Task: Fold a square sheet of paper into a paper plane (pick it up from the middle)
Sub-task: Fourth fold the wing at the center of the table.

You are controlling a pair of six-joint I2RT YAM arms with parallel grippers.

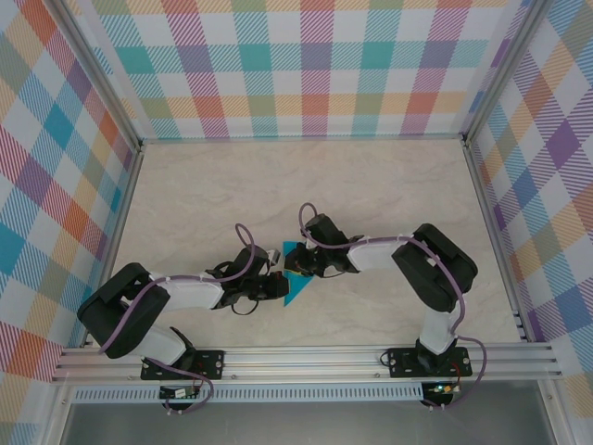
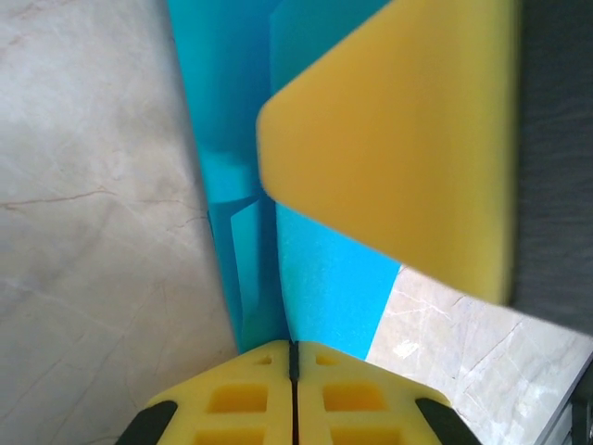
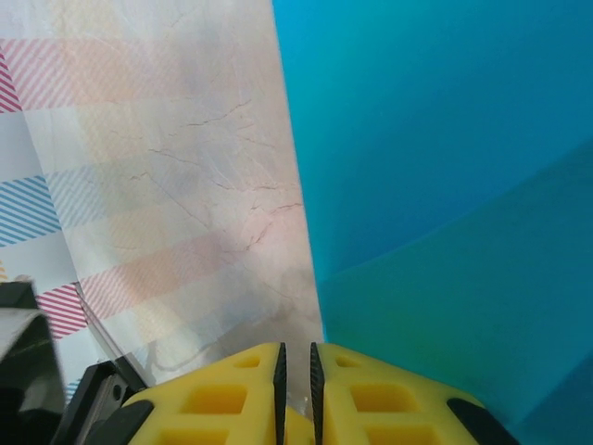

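Note:
The teal-blue sheet of paper (image 1: 298, 280) lies folded on the table between the two grippers, with a pointed end toward the arm bases. My left gripper (image 1: 276, 286) is shut on it. In the left wrist view, a raised fold of the paper (image 2: 329, 287) runs straight into the closed jaws of the left gripper (image 2: 293, 348). My right gripper (image 1: 296, 262) sits at the paper's far end, and one of its yellow fingers (image 2: 398, 158) lies over the sheet. In the right wrist view the right gripper (image 3: 295, 350) stands open by a narrow slit, with bare table in the gap. The creased paper (image 3: 445, 185) lies just right of the slit.
The marble-look tabletop (image 1: 306, 185) stretches beyond the paper to plaid walls (image 1: 296, 65) at the back and both sides. An aluminium rail (image 1: 306, 362) carries the arm bases along the near edge.

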